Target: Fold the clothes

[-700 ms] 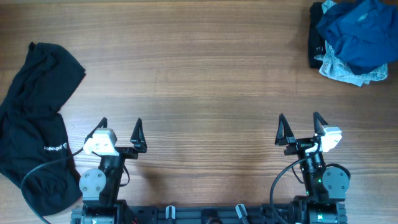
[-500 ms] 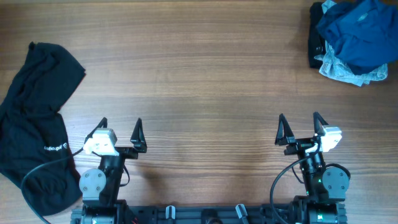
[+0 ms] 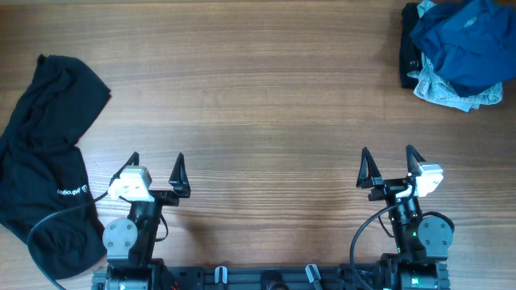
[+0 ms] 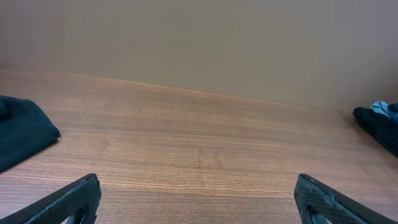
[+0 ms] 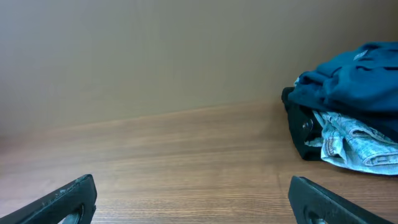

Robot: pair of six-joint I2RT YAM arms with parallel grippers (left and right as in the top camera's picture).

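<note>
A black garment (image 3: 44, 153) with small white lettering lies crumpled along the table's left edge; its far end shows in the left wrist view (image 4: 22, 127). A pile of clothes (image 3: 455, 48) sits at the far right corner: a blue garment on top of a pale patterned one and a black one, also in the right wrist view (image 5: 348, 112). My left gripper (image 3: 156, 169) is open and empty at the near left, right of the black garment. My right gripper (image 3: 391, 165) is open and empty at the near right, well short of the pile.
The wooden table (image 3: 258, 105) runs between the two sets of clothes. A black cable (image 3: 56, 221) loops over the black garment near the left arm's base. A plain wall stands behind the table's far edge in both wrist views.
</note>
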